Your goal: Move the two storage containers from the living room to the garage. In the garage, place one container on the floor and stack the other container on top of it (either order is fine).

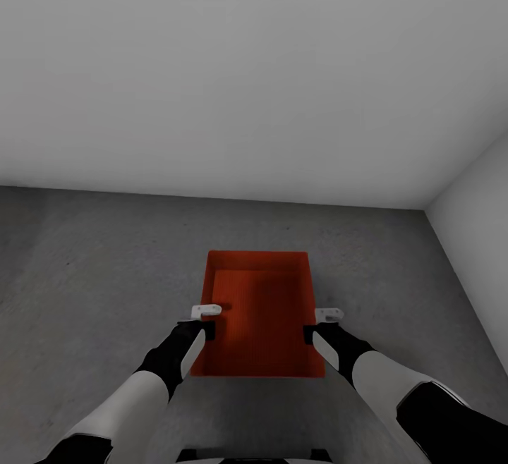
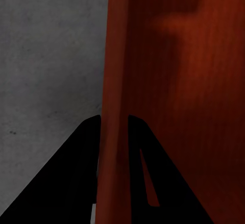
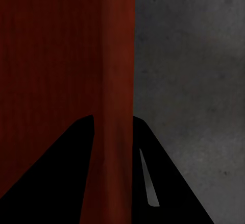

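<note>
- Now in the garage: bin (image 1: 261, 312) over grey floor (image 1: 85, 273), near the far wall.
- Left gripper (image 1: 205, 317) and right gripper (image 1: 319, 323) clamp opposite side walls.
- Left to do, judging by this: set down, fetch and stack the second.

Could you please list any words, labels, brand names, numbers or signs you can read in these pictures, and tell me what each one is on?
There are none to read.
The orange-red rectangular topless storage container has plain textured walls, with no label or number.
The dark grey concrete floor and the plain white wall carry no sign.
The left gripper and right gripper, each astride a container wall, show no marking.
</note>
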`<state>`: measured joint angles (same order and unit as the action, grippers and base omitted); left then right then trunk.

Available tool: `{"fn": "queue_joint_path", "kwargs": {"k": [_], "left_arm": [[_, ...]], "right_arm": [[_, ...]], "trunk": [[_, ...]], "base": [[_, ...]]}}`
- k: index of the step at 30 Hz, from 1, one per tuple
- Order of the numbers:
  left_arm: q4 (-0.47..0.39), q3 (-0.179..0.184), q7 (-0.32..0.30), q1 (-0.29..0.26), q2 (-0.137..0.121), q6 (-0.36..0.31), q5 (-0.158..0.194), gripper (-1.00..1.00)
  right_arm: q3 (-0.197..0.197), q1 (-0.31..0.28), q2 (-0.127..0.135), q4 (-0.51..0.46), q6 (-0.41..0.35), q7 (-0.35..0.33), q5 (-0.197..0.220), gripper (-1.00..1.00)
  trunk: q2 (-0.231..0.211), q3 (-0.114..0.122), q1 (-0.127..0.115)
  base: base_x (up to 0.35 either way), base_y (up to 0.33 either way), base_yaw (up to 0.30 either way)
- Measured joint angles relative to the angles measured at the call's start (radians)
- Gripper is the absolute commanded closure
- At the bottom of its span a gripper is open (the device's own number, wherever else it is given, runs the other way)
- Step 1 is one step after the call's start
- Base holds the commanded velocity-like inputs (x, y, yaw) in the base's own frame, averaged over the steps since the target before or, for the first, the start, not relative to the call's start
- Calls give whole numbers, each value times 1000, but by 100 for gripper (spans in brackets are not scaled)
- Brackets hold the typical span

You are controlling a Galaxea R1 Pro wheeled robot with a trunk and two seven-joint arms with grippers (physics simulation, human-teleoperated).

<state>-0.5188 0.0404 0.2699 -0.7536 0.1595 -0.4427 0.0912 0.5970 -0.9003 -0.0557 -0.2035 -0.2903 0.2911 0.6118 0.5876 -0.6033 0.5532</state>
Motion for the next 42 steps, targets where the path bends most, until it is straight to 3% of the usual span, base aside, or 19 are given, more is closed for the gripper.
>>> {"fn": "queue_joint_path", "kwargs": {"k": [27,32,42], "left_arm": [[1,0,0,0,0,0,0,100],[1,0,0,0,0,0,1,100],[2,0,0,0,0,0,1,100]], "right_arm": [[0,0,0,0,-1,0,-1,100],[0,0,0,0,-2,0,-1,100],[0,0,0,0,-2,0,-1,100]], "trunk": [[189,-85,104],[190,-85,104],[259,-116,142]], "base": [[0,0,0],[0,0,0],[0,0,0]]}}
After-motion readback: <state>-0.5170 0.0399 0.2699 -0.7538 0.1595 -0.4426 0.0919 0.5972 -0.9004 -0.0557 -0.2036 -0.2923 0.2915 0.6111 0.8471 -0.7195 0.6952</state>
